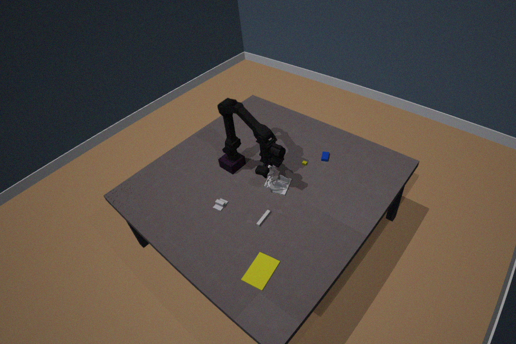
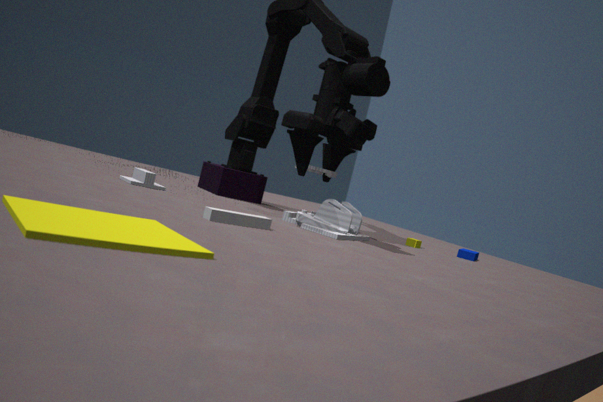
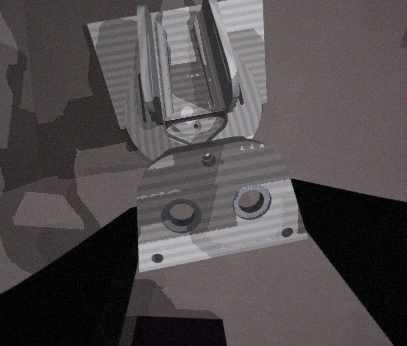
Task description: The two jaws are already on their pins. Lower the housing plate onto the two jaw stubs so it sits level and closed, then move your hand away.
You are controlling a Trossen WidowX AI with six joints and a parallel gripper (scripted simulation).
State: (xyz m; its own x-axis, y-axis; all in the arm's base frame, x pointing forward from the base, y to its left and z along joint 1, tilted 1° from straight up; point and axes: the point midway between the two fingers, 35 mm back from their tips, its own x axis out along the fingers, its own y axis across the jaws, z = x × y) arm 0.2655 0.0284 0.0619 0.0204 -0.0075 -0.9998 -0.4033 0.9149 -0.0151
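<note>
My gripper (image 1: 267, 170) (image 2: 314, 174) (image 3: 213, 200) is shut on the housing plate (image 2: 315, 170) (image 3: 216, 225), a light, striped plate with a rounded far edge and two large ringed holes. One finger is at each side of it. I hold it in the air, clear of the assembly below. The pale base (image 1: 280, 192) (image 2: 318, 230) (image 3: 105, 55) of the assembly rests on the table. Two tall rounded walls (image 2: 333, 214) (image 3: 145, 60) stand on it, ahead of the plate in the wrist view. There the plate hides the near part of the assembly; the jaws and stubs cannot be made out clearly.
A white bar (image 1: 263, 217) (image 2: 237, 218), a white stepped piece (image 1: 220, 203) (image 2: 144, 176) and a yellow slab (image 1: 261, 270) (image 2: 106, 234) lie on the table. A small yellow block (image 1: 304, 162) (image 2: 413, 242) and a blue block (image 1: 325, 156) (image 2: 467, 255) lie beyond the assembly.
</note>
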